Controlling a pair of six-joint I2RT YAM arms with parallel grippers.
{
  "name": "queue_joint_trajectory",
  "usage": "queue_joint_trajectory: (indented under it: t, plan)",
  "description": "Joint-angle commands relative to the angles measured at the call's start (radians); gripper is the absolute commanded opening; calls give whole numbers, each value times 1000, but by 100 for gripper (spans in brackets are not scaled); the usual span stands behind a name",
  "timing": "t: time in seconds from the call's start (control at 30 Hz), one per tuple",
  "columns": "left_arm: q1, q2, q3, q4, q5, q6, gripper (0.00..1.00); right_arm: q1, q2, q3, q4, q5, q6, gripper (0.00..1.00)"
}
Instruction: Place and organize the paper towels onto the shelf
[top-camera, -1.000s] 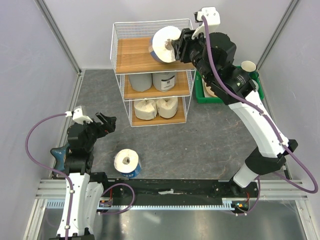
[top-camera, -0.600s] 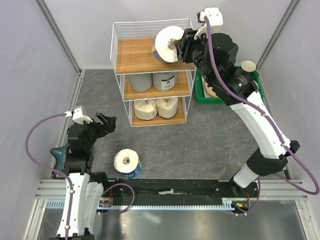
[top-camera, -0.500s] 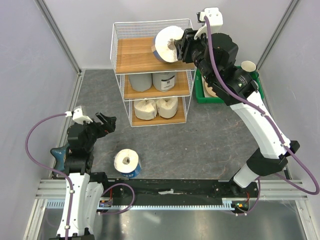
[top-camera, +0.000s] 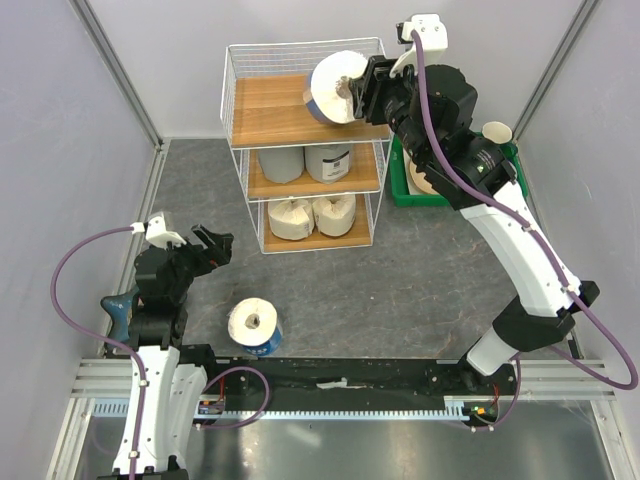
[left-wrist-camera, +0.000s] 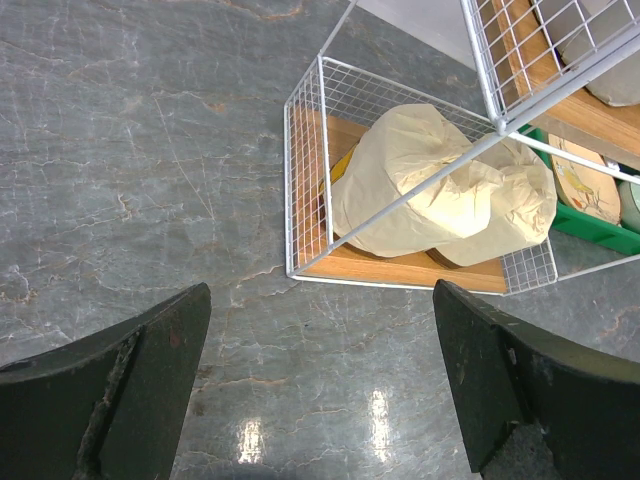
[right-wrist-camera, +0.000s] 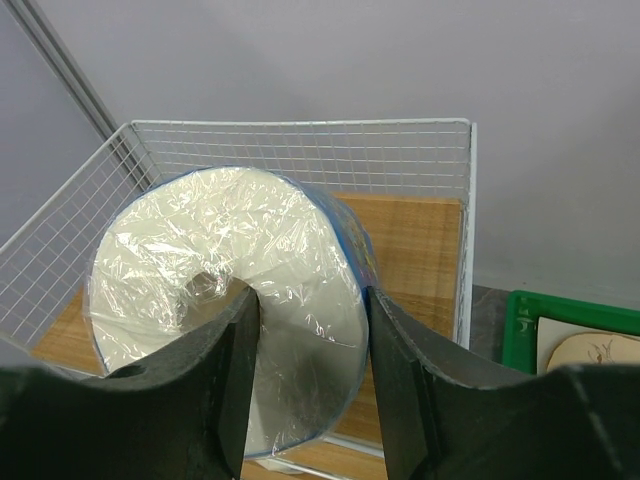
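Observation:
The white wire shelf (top-camera: 240, 95) stands at the back with three wooden tiers. Two grey-wrapped rolls (top-camera: 328, 160) sit on the middle tier and two cream rolls (top-camera: 310, 215) on the bottom tier; the cream rolls also show in the left wrist view (left-wrist-camera: 440, 190). My right gripper (top-camera: 352, 95) is opening around a blue-wrapped roll (top-camera: 335, 88), one finger in its core, the roll tilted over the top tier's right end (right-wrist-camera: 225, 300). A second blue-wrapped roll (top-camera: 254, 325) stands on the floor. My left gripper (top-camera: 205, 243) is open and empty, left of that roll.
A green plastic tray (top-camera: 408, 190) with flat items sits right of the shelf, under my right arm; its edge shows in the left wrist view (left-wrist-camera: 600, 220). A white cup (top-camera: 496, 132) stands by the tray. Grey walls enclose the marbled floor.
My right gripper has opened slightly around the blue-wrapped roll over the top tier. The left arm has not moved.

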Motion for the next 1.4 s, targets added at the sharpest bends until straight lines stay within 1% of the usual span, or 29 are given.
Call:
queue_joint_trajectory:
  t: [0.0,0.13,0.23,0.6,0.73,0.83,0.87,0.93,1.0,1.1,1.2,1.23,1.27,1.3,1.33,1.37]
  plan:
    - [-4,-5,-2,10,-15,34,99,-10,1,29,67,-19,20,54]
    - [-4,-7,-2,10,-17,34,99,-14,6,31,76,-26,26,59]
    - [-3,-7,-2,9,-15,34,99,-16,6,31,84,-39,27,65]
    - [-6,-11,-4,9,-23,34,99,-24,23,38,92,-77,41,68]
    - [-8,-13,-4,7,-23,34,99,-24,-5,3,101,-135,49,70]
    - [-8,-13,-2,6,-25,34,100,-25,-61,-57,109,-245,46,70]
    - [-8,-11,-3,6,-23,34,99,-22,-80,-99,115,-360,41,70]
    - [-8,-11,-4,7,-23,34,99,-16,-133,-147,116,-506,29,71]
    - [-11,-13,-2,7,-25,35,99,12,-190,-244,115,-610,47,71]
    - [-9,-8,-4,6,-23,32,100,97,-232,-386,99,-674,69,73]
    - [-12,-4,-2,4,-23,34,99,225,-221,-532,55,-669,90,74]
    - [-12,-4,-2,6,-25,34,99,258,-213,-570,50,-654,96,75]
    - [-12,-5,-2,4,-26,34,100,316,-191,-645,49,-643,107,75]
    - [-12,-5,-2,6,-28,32,100,341,-178,-681,53,-625,136,75]
    - [-12,-5,-2,4,-28,34,100,364,-166,-715,61,-572,159,75]
    - [-12,-4,-3,6,-28,34,100,395,-149,-782,96,-551,185,76]
